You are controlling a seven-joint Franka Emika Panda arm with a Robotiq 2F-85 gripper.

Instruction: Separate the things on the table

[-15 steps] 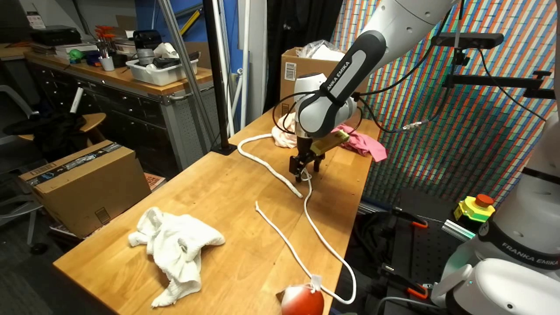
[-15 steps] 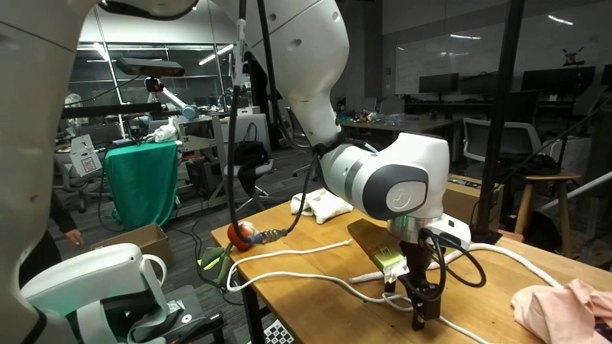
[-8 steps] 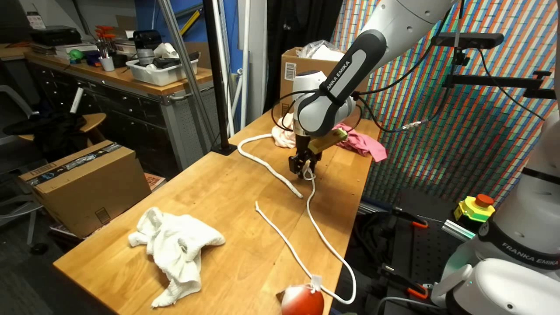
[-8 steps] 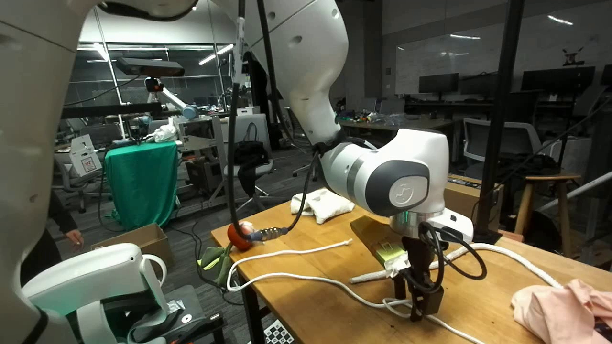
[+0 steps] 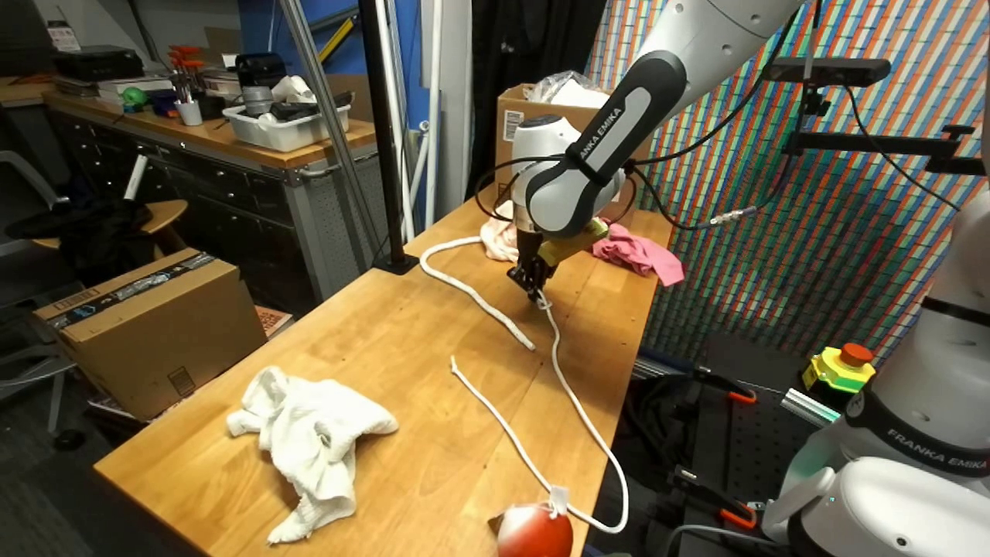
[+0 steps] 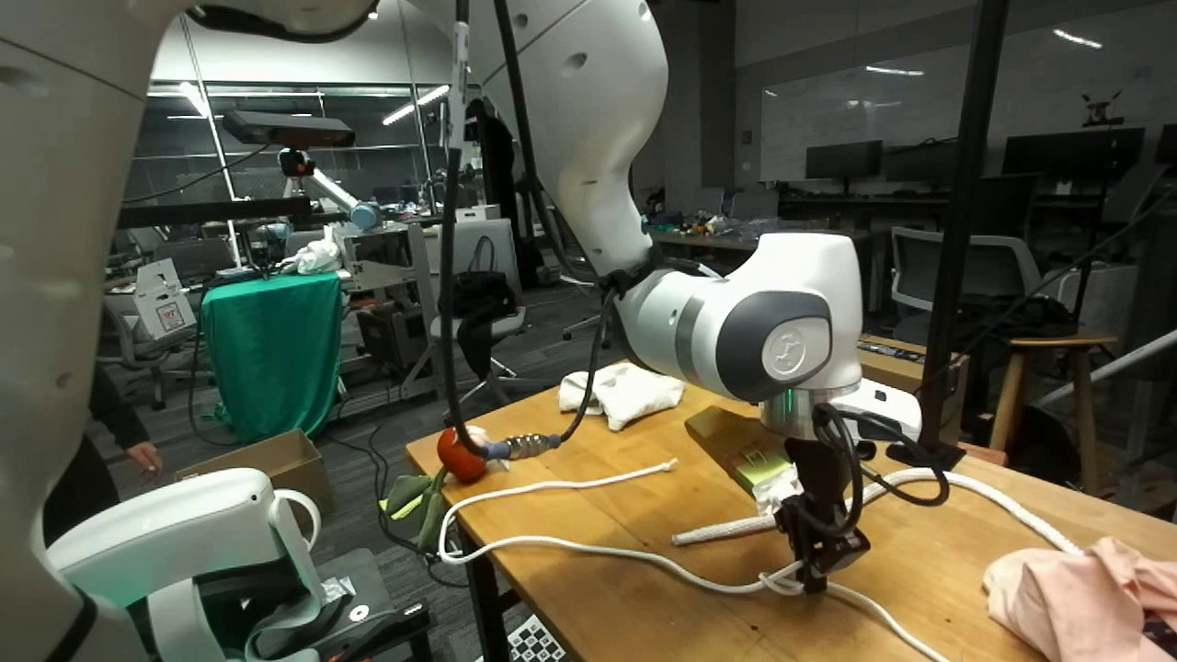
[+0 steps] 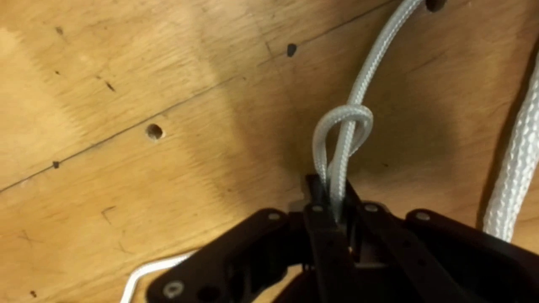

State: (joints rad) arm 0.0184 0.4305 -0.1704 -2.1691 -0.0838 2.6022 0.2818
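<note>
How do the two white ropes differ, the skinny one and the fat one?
Thickness: the thin rope is clearly slimmer than the thick rope.
Hold: the hand grips the thin rope, while the thick rope lies ungripped.
Shape: the thin rope forms a small loop by the hand; the thick rope's visible part only curves.
Both are white with a braided-looking surface.
</note>
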